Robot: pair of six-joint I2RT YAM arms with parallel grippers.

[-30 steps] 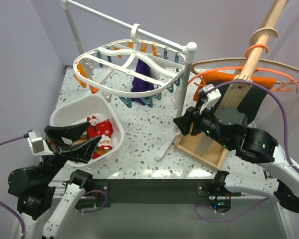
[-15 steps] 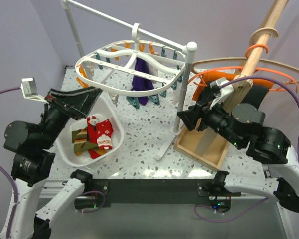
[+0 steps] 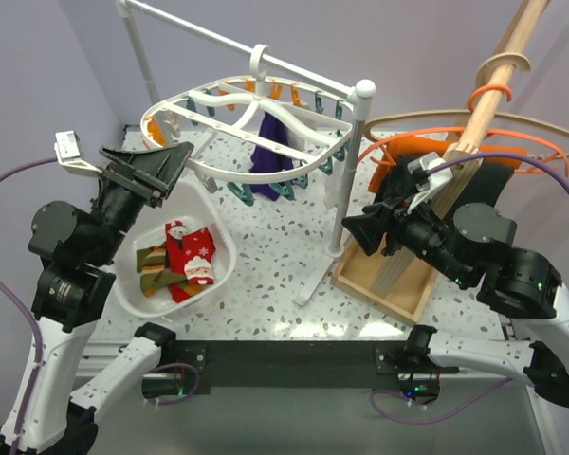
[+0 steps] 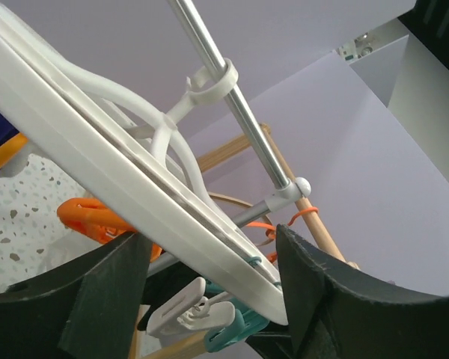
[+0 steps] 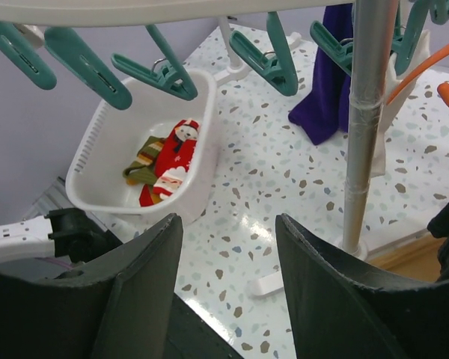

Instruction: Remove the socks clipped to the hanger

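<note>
Terrazzo tabletop aside, left gripper is now raised from the basket to the hanger rim upper left, spread and empty, so the hanger itself is probably targeted next; right gripper is parted, empty too.

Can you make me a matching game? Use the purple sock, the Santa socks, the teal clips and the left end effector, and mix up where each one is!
Things:
1. purple sock
2. Santa socks
3. teal clips
4. left end effector

Places or states:
A. lying in the white basket
B. hanging down from the white hanger
C. open, right by the hanger's rim
D. dangling in a row, holding nothing

Pairs: 1-B, 2-A, 3-D, 4-C
</note>
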